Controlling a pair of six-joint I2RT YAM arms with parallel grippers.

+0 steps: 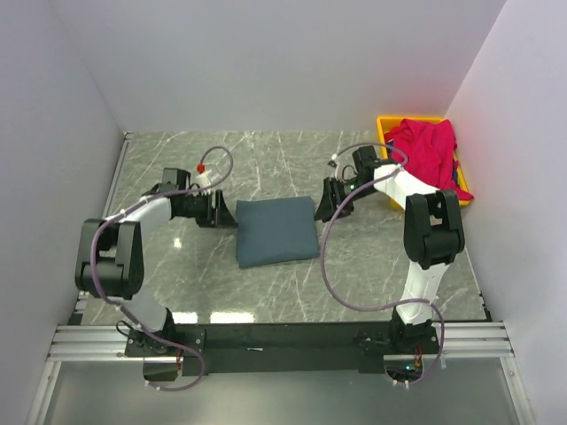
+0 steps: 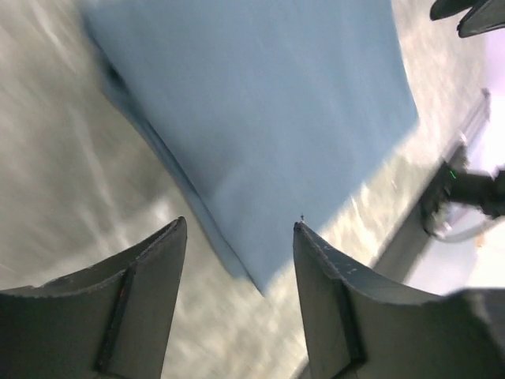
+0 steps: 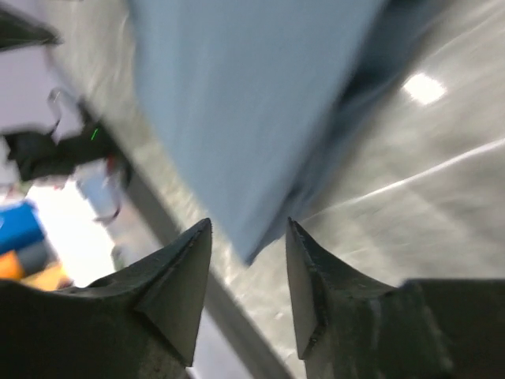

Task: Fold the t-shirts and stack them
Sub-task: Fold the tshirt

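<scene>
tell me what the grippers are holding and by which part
Nothing is held; left gripper and right gripper are open, each by a corner of the grey shirt.

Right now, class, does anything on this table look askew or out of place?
The red t-shirt lies crumpled and unfolded, spilling over the rim of the yellow bin. The folded blue-grey t-shirt sits slightly skewed.

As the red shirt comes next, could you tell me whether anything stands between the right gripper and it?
No loose object does. The red t-shirt lies heaped in the yellow bin, spilling over its rim; only the bin's wall and the arm's own links lie between it and the right gripper.
</scene>
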